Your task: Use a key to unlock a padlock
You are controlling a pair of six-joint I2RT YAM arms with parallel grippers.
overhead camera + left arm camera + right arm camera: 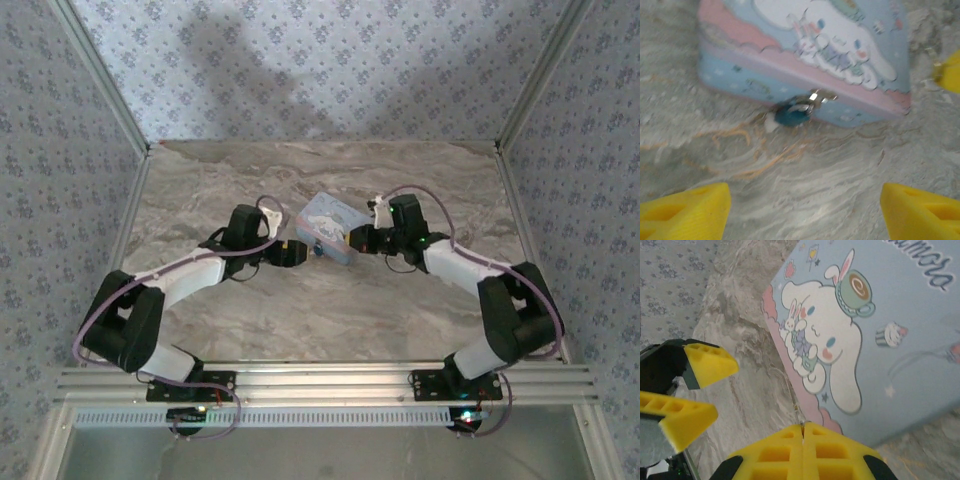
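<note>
Light-blue tin with a cartoon rabbit lid sits mid-bench; all places are given from it.

- Padlock: tiny blue body against the tin's near side wall, low, touching the bench. Its silvery shackle rises to a small fitting on the tin's wall. The left wrist view is blurred, so whether the shackle is in or out of the body can't be made out. From above the padlock is a mere speck about midway along the tin's near-left side.
- Left tool: wide open, nothing held, yellow pads cut off at the frame's bottom corners. It faces the padlocked side of the tin and is apart from it. From above it is just left of the tin's near corner.
- Right tool: pads pressed together at the tin's edge. A thin pale sliver pokes out of the seam towards the tin, too slim to say it is a key. From above it is just right of the tin.
- One right-tool pad is clipped by the frame edge, beyond the tin's far corner.
</note>
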